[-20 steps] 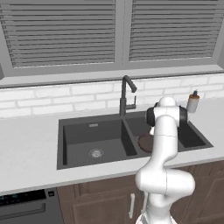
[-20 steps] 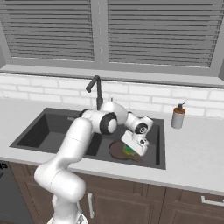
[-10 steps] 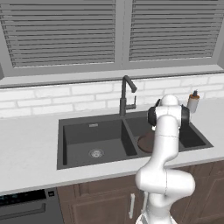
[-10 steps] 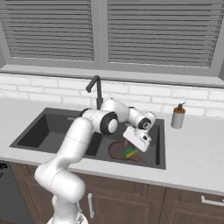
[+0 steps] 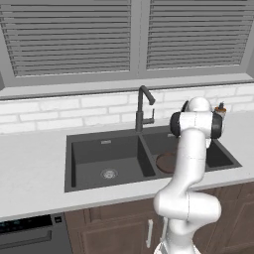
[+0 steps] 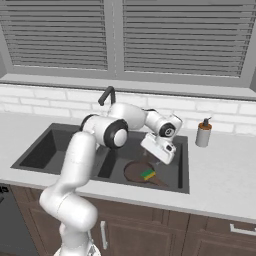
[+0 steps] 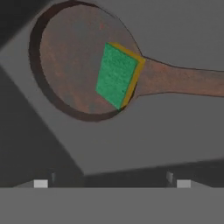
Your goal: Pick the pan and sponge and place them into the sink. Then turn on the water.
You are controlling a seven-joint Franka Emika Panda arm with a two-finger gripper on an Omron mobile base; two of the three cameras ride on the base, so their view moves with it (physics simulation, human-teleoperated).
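Observation:
The dark brown pan [image 6: 136,171] [image 7: 72,57] [image 5: 166,161] lies flat in the right basin of the dark grey sink [image 6: 50,146] [image 5: 106,149]. Its handle [image 7: 183,79] points away from the bowl. On the pan's edge near the handle rests the green and yellow sponge [image 6: 148,174] [image 7: 115,75]. My gripper [image 6: 157,158] [image 7: 112,183] hangs above them, open, with nothing between its fingertips [image 7: 40,183]. The tall faucet [image 5: 143,107] [image 6: 106,95] stands behind the divider. No water stream is in view at its spout.
A soap bottle [image 6: 202,132] [image 5: 220,109] stands on the counter right of the sink. The left basin [image 5: 108,171] holds just its silver drain. Closed blinds and a white tile wall run behind the sink.
My hand has lifted a little away from the pan and sponge. The sponge stays lying on the pan.

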